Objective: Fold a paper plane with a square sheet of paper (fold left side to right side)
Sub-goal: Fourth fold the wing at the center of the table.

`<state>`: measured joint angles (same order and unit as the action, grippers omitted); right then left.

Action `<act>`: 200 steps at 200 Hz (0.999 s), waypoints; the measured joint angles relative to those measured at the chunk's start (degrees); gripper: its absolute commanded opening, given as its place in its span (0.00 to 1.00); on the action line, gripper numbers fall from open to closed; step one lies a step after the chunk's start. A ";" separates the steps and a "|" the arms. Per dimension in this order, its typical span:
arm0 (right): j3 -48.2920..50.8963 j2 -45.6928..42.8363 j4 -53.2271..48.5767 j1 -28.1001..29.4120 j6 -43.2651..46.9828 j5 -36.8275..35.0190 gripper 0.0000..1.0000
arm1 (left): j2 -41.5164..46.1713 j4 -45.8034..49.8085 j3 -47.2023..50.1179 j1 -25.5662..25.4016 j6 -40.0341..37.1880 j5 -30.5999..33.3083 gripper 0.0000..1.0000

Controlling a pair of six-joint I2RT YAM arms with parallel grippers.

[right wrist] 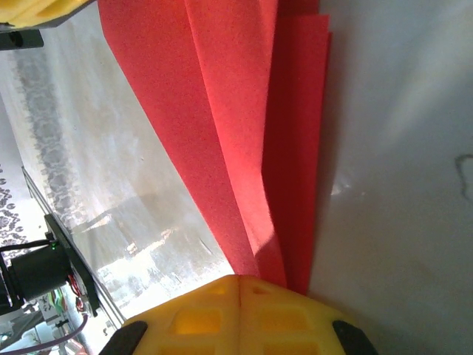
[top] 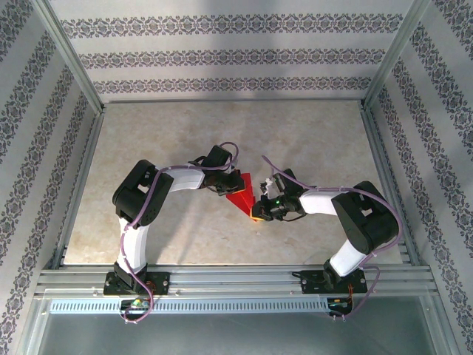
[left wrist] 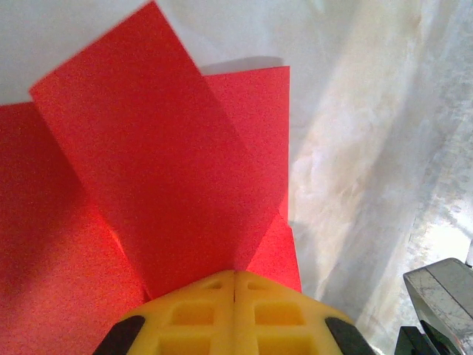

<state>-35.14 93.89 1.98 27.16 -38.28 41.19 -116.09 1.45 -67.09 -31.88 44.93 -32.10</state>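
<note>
Left wrist view puts the left gripper [left wrist: 235,290] at the bottom edge, its two yellow fingers [left wrist: 194,314] pressed together with no gap at the seam. The red paper [left wrist: 162,170] rises straight out of that seam, so the gripper is pinching it. One long flap stands up and leans to the left, a second layer lies behind it on the right, and more red spreads to the left edge. A grey metal block [left wrist: 440,296] sits at the lower right corner over the pale table [left wrist: 369,148]. From the right wrist, the right gripper [right wrist: 238,287] is likewise closed tight. The paper [right wrist: 236,111] narrows down to its fingertips, meeting them from the seam rightward, and appears nipped there. Several folded layers fan upward, with the other gripper's yellow tip [right wrist: 37,9] at the top left corner and the table [right wrist: 399,185] alongside. Seen from above, the left gripper [top: 233,183] and right gripper [top: 259,211] face each other near the middle of the table [top: 162,140]. The paper [top: 241,197] is a small red wedge held between them, touching both. Both arms bend inward from their bases on the metal rail [top: 236,279] at the near edge, and patterned walls [top: 222,55] surround the table.
</note>
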 measured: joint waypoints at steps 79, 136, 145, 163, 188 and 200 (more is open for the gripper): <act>0.44 -0.09 0.20 0.00 0.02 -0.44 0.00 | 0.00 0.00 -0.02 0.00 0.00 0.02 0.00; 1.73 -0.37 1.66 0.00 -0.28 -0.37 0.00 | 0.00 0.02 -0.04 0.00 0.00 0.09 0.00; 2.10 -0.52 2.14 0.00 -0.46 -0.37 0.00 | 0.00 0.02 -0.04 0.00 -0.02 0.13 0.00; 2.84 -0.96 2.93 0.00 -0.63 -0.37 0.00 | 0.00 0.02 -0.04 0.00 -0.02 0.15 0.00; 4.09 -1.97 3.50 0.00 -0.85 -0.39 0.00 | 0.00 0.02 -0.04 0.00 -0.13 0.15 0.00; 4.81 -2.71 3.43 0.00 -1.01 -0.39 0.00 | 0.00 0.02 -0.04 0.00 -0.17 0.15 0.00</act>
<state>-30.33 91.18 5.41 27.16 -39.29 40.80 -116.09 1.48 -67.13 -31.88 44.75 -31.94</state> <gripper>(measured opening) 0.055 0.064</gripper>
